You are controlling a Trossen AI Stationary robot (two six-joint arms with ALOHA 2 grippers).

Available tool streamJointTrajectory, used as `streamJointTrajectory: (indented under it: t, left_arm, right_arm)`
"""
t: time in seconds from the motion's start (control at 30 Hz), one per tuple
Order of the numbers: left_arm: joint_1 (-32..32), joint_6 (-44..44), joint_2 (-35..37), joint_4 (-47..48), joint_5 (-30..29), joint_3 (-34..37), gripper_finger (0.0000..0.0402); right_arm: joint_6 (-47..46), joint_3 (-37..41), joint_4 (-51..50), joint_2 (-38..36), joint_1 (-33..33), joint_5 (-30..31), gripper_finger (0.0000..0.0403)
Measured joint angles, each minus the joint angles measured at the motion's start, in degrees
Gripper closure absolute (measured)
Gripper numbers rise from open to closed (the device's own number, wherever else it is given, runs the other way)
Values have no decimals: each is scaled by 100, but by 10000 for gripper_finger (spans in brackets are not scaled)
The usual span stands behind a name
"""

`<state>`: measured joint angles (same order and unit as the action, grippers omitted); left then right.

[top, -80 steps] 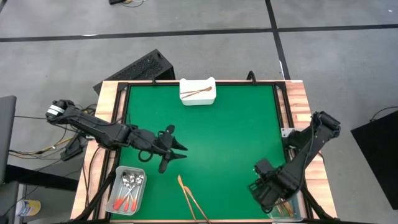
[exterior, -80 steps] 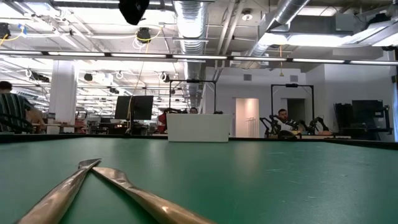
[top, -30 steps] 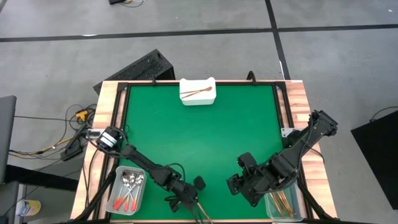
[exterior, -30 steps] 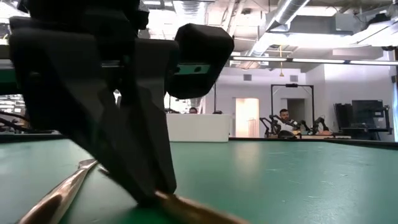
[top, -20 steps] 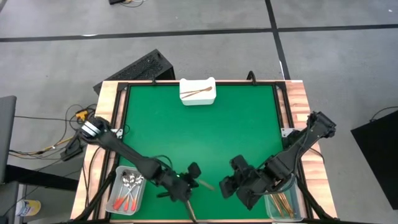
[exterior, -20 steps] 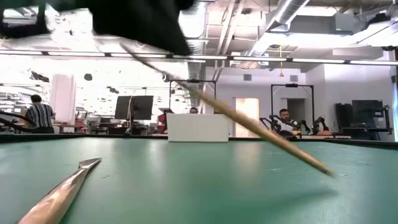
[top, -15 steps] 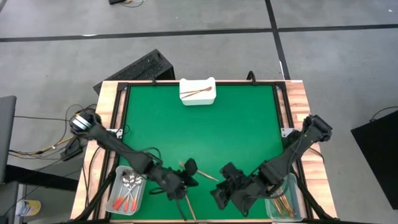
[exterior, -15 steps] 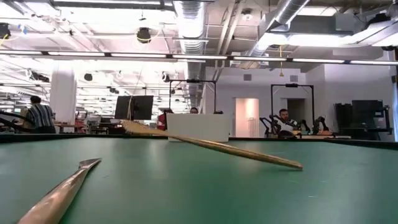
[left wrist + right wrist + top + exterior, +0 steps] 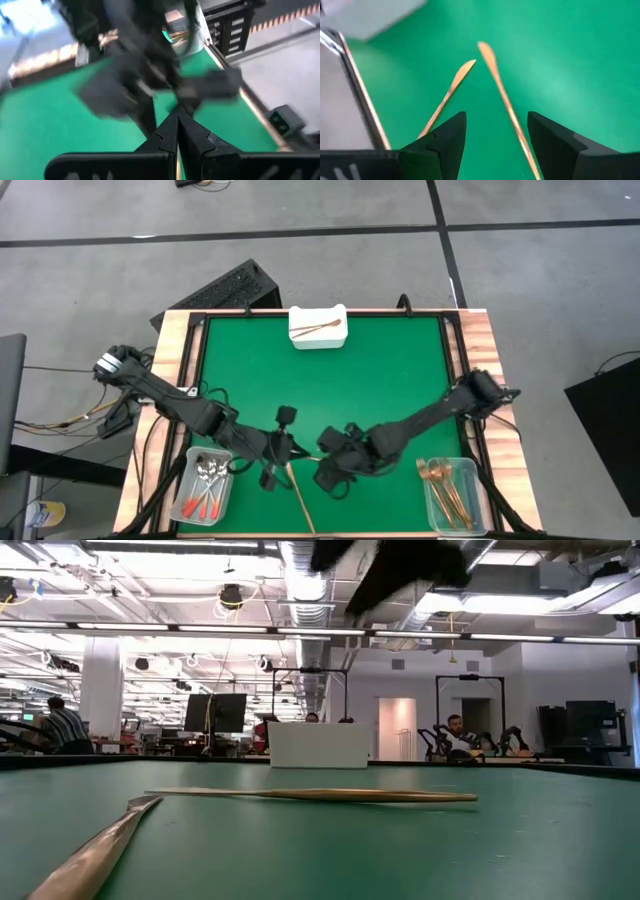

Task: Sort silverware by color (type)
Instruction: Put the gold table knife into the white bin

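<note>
Two slim copper pieces of silverware lie flat on the green mat near its near edge, their tips close together. One piece [image 9: 310, 796] [image 9: 505, 105] lies crosswise. The other piece [image 9: 298, 495] [image 9: 95, 850] [image 9: 447, 97] runs toward the near edge. My left gripper [image 9: 288, 448] [image 9: 177, 122] hangs above them, shut, with nothing between its fingers. My right gripper [image 9: 327, 468] [image 9: 495, 117] is open and slants down over both pieces, its fingers clear of them.
A clear bin [image 9: 205, 485] with red-handled spoons stands at the near left. Another clear bin [image 9: 447, 485] with gold pieces is at the near right. The white tray [image 9: 318, 328] at the far edge holds a copper piece. The two arms nearly meet over the mat's near middle.
My left gripper has risen from the mat and drawn toward the far edge. It carried one copper piece up by an end. That piece swung, came out of the fingers and now lies flat crosswise. My right gripper has moved left over both pieces, rolling as it went.
</note>
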<state>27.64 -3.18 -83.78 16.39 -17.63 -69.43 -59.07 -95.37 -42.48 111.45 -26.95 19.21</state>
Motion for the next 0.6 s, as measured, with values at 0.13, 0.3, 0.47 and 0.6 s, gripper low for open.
streamJointTrajectory:
  t: [0.13, 0.3, 0.47, 0.6]
  left_arm:
    - [7, 923, 379, 592, -14, 34, 401]
    - [167, 1735, 1157, 815, -217, 572, 401]
    - [339, 2795, 2070, 600, -577, 1538, 396]
    - [489, 3840, 2637, 326, -767, 2273, 365]
  right_arm:
    - [333, 3, 94, 472, 188, -146, 171]
    - [695, 2, 47, 865, 395, -334, 171]
    - [1173, -2, 225, 1143, 550, -882, 171]
    - [1333, 2, 216, 1364, 563, -1197, 172]
